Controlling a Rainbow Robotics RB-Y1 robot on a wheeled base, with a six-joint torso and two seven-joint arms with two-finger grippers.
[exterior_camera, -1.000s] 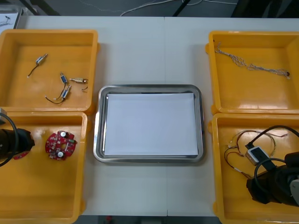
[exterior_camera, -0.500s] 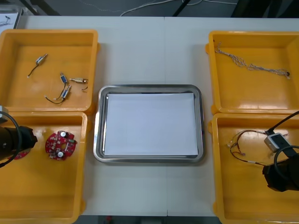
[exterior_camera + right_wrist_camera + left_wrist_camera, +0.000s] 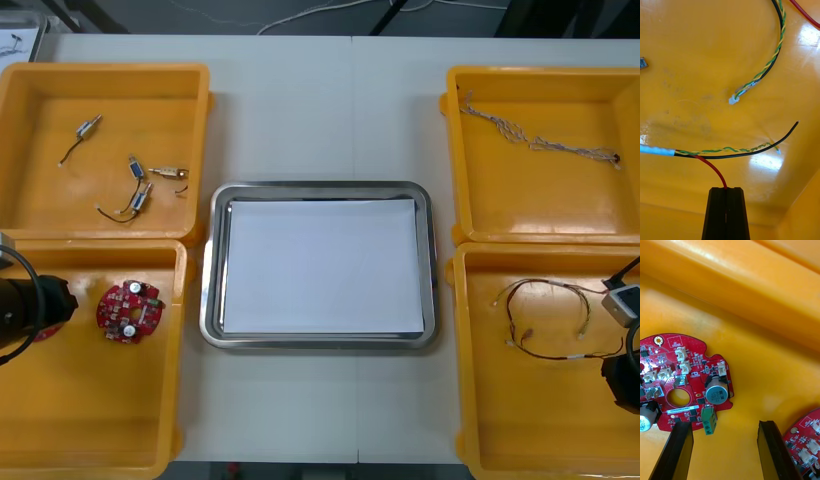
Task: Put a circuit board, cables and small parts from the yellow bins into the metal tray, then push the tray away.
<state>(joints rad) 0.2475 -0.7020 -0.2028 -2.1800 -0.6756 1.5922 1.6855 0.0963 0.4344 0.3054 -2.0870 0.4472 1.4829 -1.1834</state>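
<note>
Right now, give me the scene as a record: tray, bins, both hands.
tray: metal tray between the bins, white inside, nothing loaded
left hand: open over near-left bin, circuit board by one finger, second board by the other
right hand: shut on red wire, inside near-right bin
far-left bin: small metal parts
far-right bin: twisted cable
task stage: no item moved to tray yet
</note>
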